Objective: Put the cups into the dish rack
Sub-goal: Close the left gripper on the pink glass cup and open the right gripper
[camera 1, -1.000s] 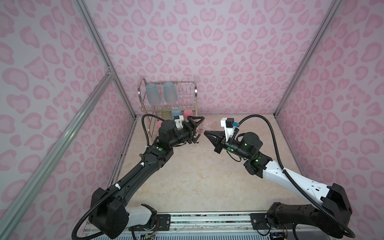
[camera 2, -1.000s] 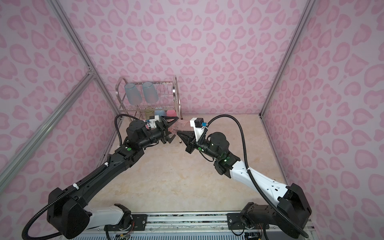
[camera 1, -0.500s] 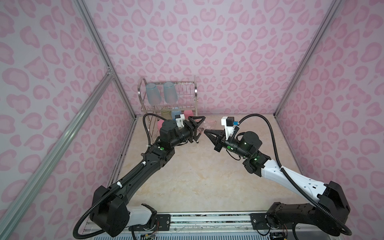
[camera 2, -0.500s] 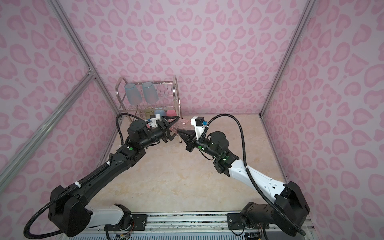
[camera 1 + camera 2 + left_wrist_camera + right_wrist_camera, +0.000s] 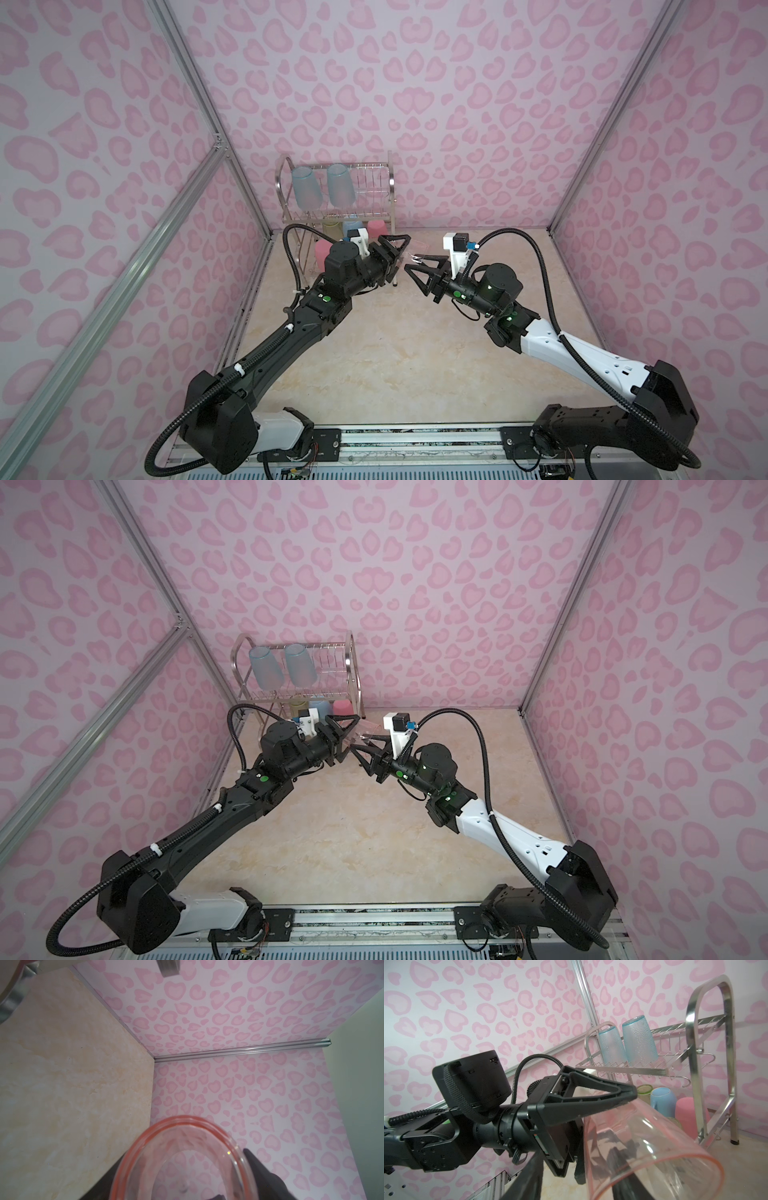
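The dish rack (image 5: 391,195) fills the bench's (image 5: 374,353) 11 o'clock corner. On its upper shelf two teal cups (image 5: 305,193) block the 9 o'clock half; the 3 o'clock half is bare wire. A green cup (image 5: 330,229), blue mug (image 5: 353,227) and pink cup (image 5: 377,230) crowd the lower shelf. The left hand (image 5: 401,254), clamped on a peach cup (image 5: 643,1136), bars the rack's front. The bench's 1 o'clock corner and its middle toward 6 o'clock lie open.

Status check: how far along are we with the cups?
Done: the dish rack holds two teal cups upturned on its top shelf, and at least a green cup, blue mug and pink cup below. In hand: the left gripper grips a clear cup near the rack; the right gripper is open next to it. Left: rack that clear cup. No loose cup shows on the table.
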Controlling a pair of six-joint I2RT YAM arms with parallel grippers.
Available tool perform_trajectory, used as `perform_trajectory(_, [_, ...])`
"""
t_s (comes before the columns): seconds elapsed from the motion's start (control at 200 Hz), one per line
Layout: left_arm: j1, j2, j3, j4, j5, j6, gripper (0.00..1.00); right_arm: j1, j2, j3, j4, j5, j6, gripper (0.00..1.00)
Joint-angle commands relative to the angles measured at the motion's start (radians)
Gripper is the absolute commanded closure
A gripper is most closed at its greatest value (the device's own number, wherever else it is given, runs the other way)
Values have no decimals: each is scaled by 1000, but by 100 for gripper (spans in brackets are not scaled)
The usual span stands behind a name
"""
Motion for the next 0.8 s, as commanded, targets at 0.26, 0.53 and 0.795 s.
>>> perform_trajectory(0.26, [-5,-53,85,-154,-205,307,37,-44,-121,-81,-37,78,-59,41])
perform_trajectory(0.53, [-4,-70,306,-324,-380,635,38,-79,-172,-109,-87,82,-87,41])
perform_trajectory(0.795, [4,21,526,-426,-532,899,38,-79,-202,-112,-124,90,-165,42])
